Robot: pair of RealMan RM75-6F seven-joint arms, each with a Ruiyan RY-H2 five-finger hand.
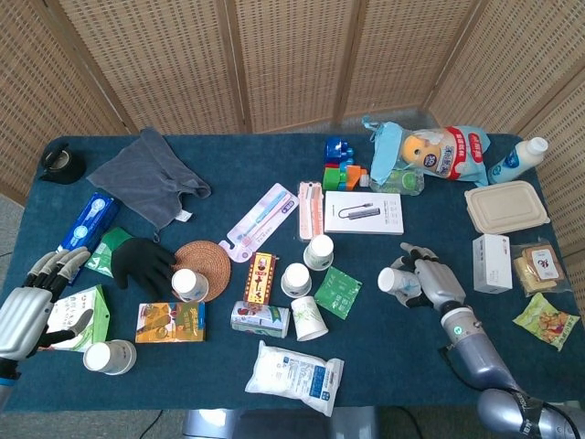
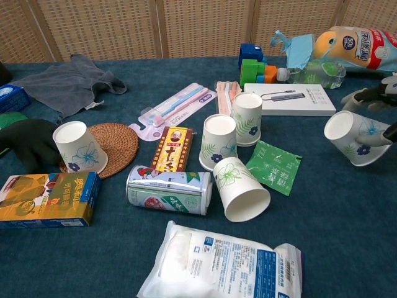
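My right hand [image 1: 431, 284] grips a white paper cup [image 1: 395, 281] with a blue flower print, held on its side with the base turned left. In the chest view that cup [image 2: 351, 137] hangs tilted at the right edge, with the hand's fingers [image 2: 372, 96] behind it. My left hand [image 1: 27, 309] hovers at the table's front left with fingers apart and holds nothing. It is beside a white and green carton [image 1: 80, 315] and an upturned paper cup [image 1: 110, 357].
Left of the held cup lie a green sachet [image 1: 339, 291], three paper cups [image 1: 303, 294], a can [image 1: 260, 319] and a white bag [image 1: 294, 377]. A white box [image 1: 364, 212] lies behind, and a small carton [image 1: 492, 262] and snack packets [image 1: 546, 322] lie to the right.
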